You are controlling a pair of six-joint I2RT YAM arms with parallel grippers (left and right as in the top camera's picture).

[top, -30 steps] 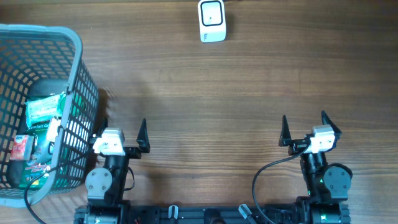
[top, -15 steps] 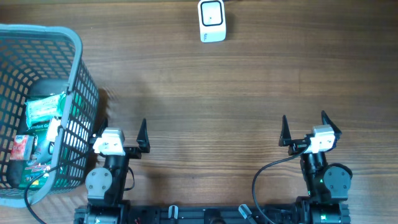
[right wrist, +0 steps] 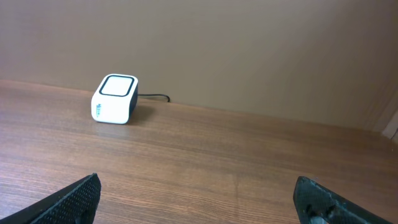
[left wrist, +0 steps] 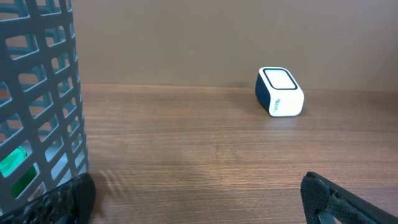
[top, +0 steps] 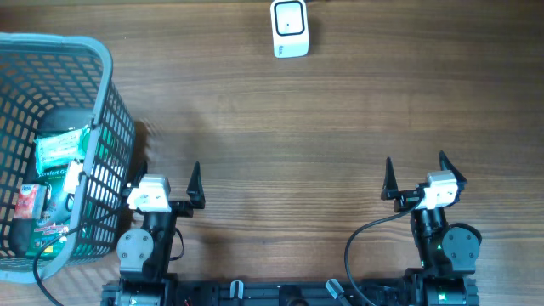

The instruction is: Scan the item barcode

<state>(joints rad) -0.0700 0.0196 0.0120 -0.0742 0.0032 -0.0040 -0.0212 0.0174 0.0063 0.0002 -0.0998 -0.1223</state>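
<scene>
White scanner [top: 290, 28] at far edge, packets [top: 59, 149] in basket [top: 51, 39], left jaws and right jaws spread wide, empty

Both arms same build: left gripper [top: 166, 180] and right gripper [top: 416, 174] each have two black fingers [top: 195, 177] tapering to sharp tips, on a white boxy wrist block [top: 151, 194] with black side brackets; below it a dark grey round joint housing [top: 136, 248]; black base rail [top: 280, 293] along the near edge. Thin black cable [top: 364, 234] loops from the right wrist block down to the rail; second cable [top: 36, 274], also black, curls beside the left base. In the wrist cameras the finger pads [left wrist: 62, 200] are matte black with a fine dotted texture; edges rounded.
</scene>
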